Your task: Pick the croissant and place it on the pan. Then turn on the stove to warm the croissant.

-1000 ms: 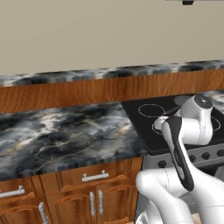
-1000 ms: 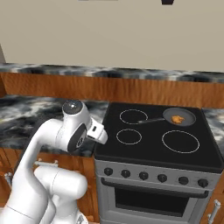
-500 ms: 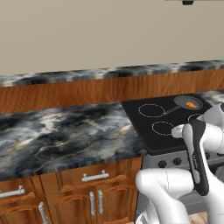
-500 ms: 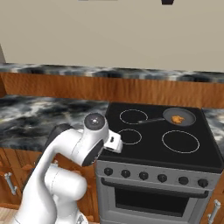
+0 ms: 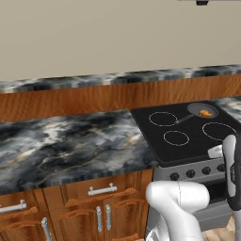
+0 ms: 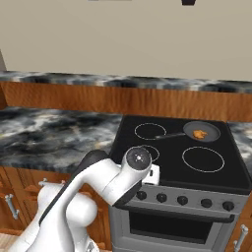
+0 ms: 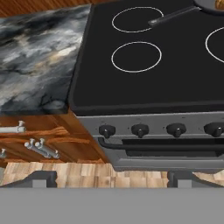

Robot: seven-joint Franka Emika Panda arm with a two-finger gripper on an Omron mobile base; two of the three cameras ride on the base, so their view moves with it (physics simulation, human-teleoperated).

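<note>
In the left base view the croissant, a small golden orange-brown lump, lies inside the pan, which sits on the far right burner of the stove, its thin dark handle pointing toward the far left ring. A marbled grey-black counter runs left of the cooktop over wooden cabinets with metal handles, under a plain beige wall. In the right base view the croissant again rests in the dark grey pan at the back right of the stove, above a steel front with round black knobs. In the hand view the gripper hangs low before the stove, fingers spread wide and empty; the pan is cut by the top edge, and the pastry there is probably the orange sliver at the rim. A wood-plank floor lies below.
</note>
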